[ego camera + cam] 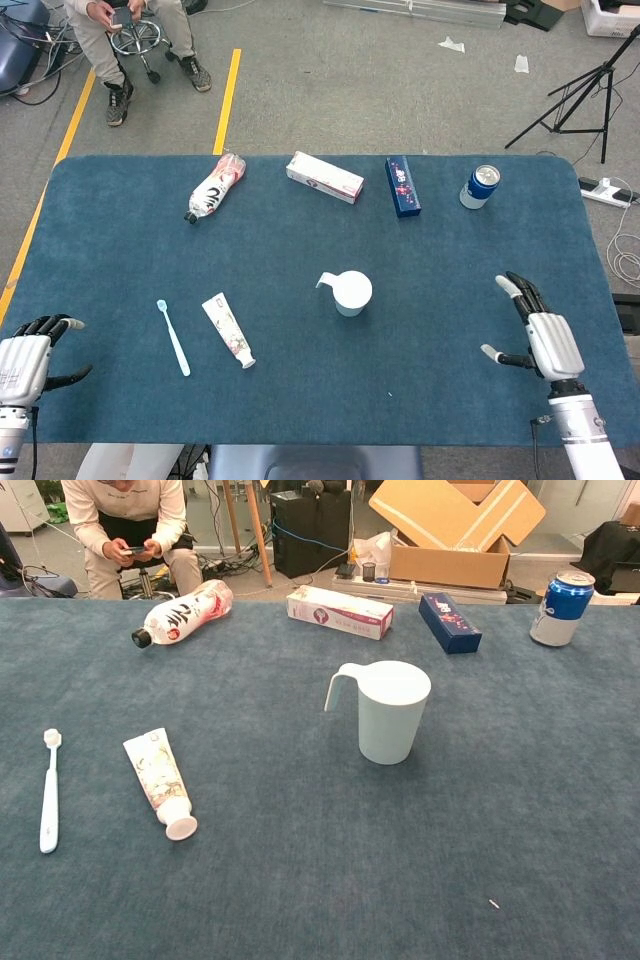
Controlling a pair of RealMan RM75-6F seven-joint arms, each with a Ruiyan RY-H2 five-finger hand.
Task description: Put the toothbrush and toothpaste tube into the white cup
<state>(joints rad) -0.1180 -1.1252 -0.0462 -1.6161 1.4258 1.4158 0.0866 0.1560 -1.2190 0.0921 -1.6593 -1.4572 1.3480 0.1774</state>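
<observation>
Head view: nothing of the task is done yet. The toothbrush (174,338) is seen lying flat on the blue counter (480,250), front left, with the toothpaste tube (229,330) just beside it to its right, not touching. The white cup (347,292) is found upright near the counter's middle, well apart from both, and nothing is seen inside it from above. The left hand (25,357) is parked at the front left corner, fingers partly curled and apart, nothing held. The right hand (535,331) is held over the front right of the counter, fingers spread, nothing held. Neither hand is caught in the chest view, where brush, tube and cup are shown untouched and the tube's cap end is pointed toward the robot.

Both items are judged left to pick and drop; both lie nearer the left hand, but a right reach comes first, toward the cup. Along the far edge a lying bottle (214,187), a white box (325,177), a dark blue box (402,186) and a can (480,186) are noted, not part of the task.
</observation>
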